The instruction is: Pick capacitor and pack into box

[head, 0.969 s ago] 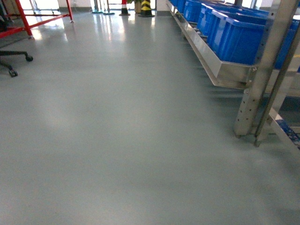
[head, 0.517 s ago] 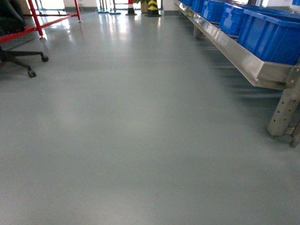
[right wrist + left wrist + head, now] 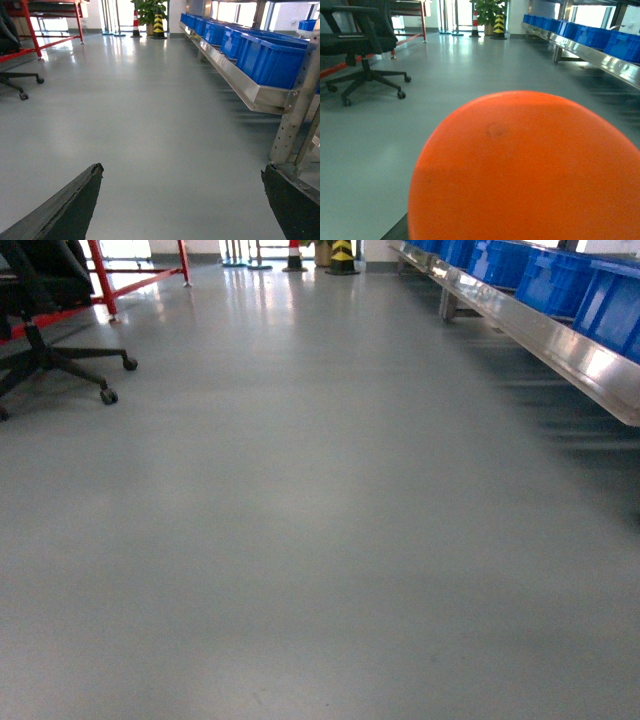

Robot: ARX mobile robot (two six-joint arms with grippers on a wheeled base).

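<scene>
Found no capacitor and no box in any of the three views. Judged the task already under way, with the base out on the open floor (image 3: 320, 540), presumably in transit toward a work station. Logged blue bins (image 3: 560, 280) lined up on a steel rack (image 3: 590, 365) along the right edge of the head view, likely stored there for reach from the aisle; not the target container. Noted an office chair (image 3: 50, 360) at far left beside a red frame (image 3: 105, 285), and a yellow-and-black bollard (image 3: 342, 255) at the far end of the aisle. Saw neither arm in the head view, probably tucked back for travel. From the right wrist, recorded the right gripper (image 3: 182, 167) with its dark fingers (image 3: 75, 205) spread wide at the lower corners, nothing between them but bare floor; sensible, empty-handed while the left gripper does the holding. From the left wrist, found the lower frame filled by an orange rounded object (image 3: 520, 170), smooth, close to the lens, identity unclear. Judged the fingers of the left gripper partly open around the orange object. Expected next need: locate capacitor and box before any further reach.
</scene>
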